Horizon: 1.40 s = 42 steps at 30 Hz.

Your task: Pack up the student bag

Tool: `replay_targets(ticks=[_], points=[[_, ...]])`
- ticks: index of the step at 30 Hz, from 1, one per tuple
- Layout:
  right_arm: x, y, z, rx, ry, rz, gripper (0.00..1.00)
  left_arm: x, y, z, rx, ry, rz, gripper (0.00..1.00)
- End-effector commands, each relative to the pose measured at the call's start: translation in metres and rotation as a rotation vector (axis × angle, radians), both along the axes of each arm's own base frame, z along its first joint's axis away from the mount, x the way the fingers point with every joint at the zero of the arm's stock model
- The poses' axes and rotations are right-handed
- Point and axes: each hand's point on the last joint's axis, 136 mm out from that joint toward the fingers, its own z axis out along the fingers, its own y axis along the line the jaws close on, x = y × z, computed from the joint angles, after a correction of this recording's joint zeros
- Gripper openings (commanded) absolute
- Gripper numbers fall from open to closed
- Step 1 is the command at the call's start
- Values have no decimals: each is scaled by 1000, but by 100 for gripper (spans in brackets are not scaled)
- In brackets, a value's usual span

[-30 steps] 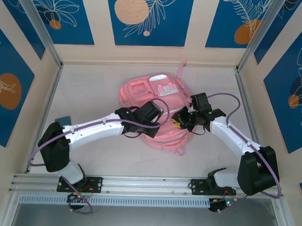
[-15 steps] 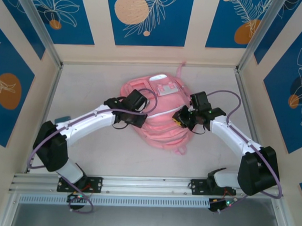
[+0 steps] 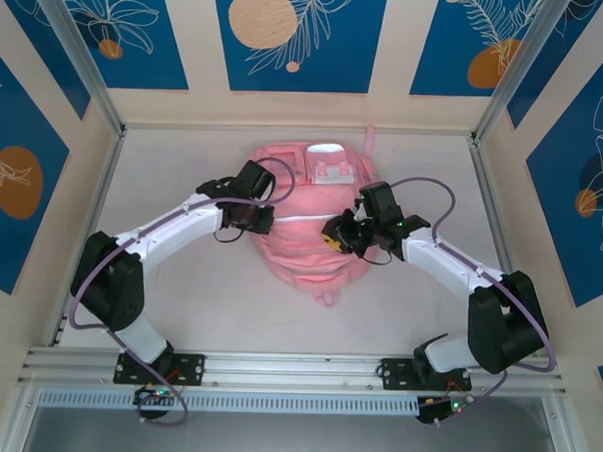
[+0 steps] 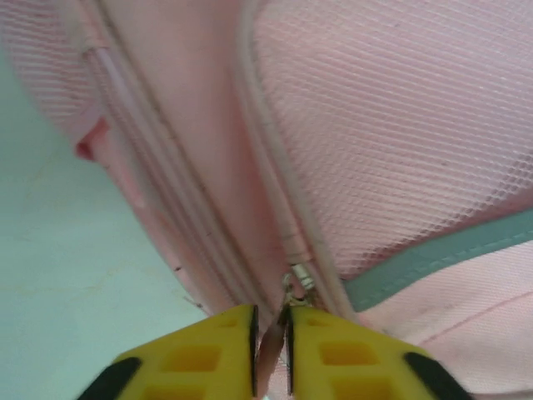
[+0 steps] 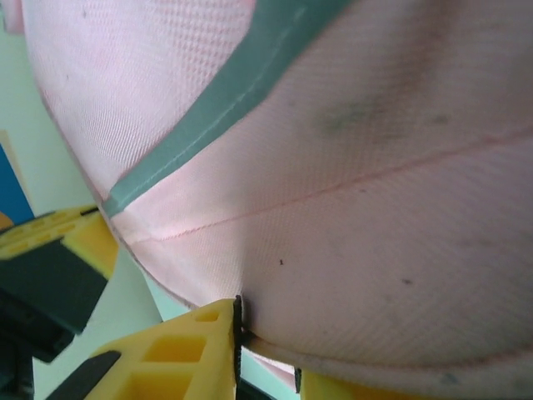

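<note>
The bag (image 3: 300, 251) lies on the table (image 3: 407, 321) between both grippers. My left gripper (image 4: 271, 321) is almost closed on the zip pull (image 4: 296, 279) at its tips, presumably to run the zip. My right gripper (image 5: 268, 350) pinches the bag's edge, likely bracing it.

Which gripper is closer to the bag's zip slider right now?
Left. The left gripper has its fingers either side of the pull tab just under the zip slider; the right gripper pinches the opposite fabric edge of the student bag.
</note>
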Motion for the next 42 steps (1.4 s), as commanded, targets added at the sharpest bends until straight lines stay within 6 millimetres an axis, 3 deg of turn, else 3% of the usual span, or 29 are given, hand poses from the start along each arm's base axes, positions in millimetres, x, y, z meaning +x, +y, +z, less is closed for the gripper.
replay_targets(ticks=[1,4,9,14,22,28,31,37,42], points=[[-2,24,19,80,-37,63,30,25,16,28,-28,-94,119,34],[-5,20,25,49,-62,71,42,25,32,40,-57,-114,171,49],[-11,-3,39,-43,-144,62,75,21,59,51,-122,-113,229,68],[-14,-31,51,-164,-241,86,91,16,117,43,-56,-103,391,84],[-11,-44,53,-211,-266,115,94,-9,210,2,-5,17,714,100],[-10,-43,53,-198,-257,113,94,-25,282,-21,104,68,932,100],[-10,-43,55,-199,-255,119,94,-30,307,-35,129,110,1008,100],[-10,-43,58,-204,-248,116,94,-36,340,-64,210,213,1068,96],[-11,-43,60,-202,-242,114,93,-35,339,-90,147,295,1058,88]])
